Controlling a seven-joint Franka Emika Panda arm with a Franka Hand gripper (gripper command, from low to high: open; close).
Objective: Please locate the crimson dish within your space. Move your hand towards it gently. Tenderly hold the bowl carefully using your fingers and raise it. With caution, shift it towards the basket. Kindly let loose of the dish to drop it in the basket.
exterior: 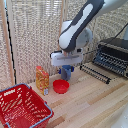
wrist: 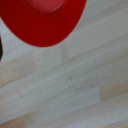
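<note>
Basket [exterior: 21, 106]: a large red shopping basket with open lattice sides and blue trim on the rim, at the exterior view's lower left, resting on the bench [exterior: 95, 102]. Nothing can be made out inside it.
Yellow packet [exterior: 42, 78]: a yellow and orange carton or bag standing upright just behind the basket's far corner, near the screen at the back.
Crimson dish [exterior: 61, 86]: a small round red bowl sitting upright on the bench, to the exterior view's right of the yellow packet and apart from the basket. In the wrist view the crimson dish [wrist: 47, 20] fills the upper part of the picture as a red curve over pale wood planks.
Hand [exterior: 66, 73]: the white boxy gripper hangs over the bench just behind and above the crimson dish, pointing down. It is not touching the dish in the exterior view.
Jaws: open; the fingers are blurred in the exterior view and barely enter the wrist view.
Blue shape [exterior: 66, 74]: the hand's own fingers, just below its white body.
Arm [exterior: 80, 27]: a bulky white and grey arm reaching down from the upper right.
Rack [exterior: 96, 73]: a dark wire rack lying on the bench, right of the hand.
Toaster oven [exterior: 114, 55]: a dark oven at the exterior view's right edge.
</note>
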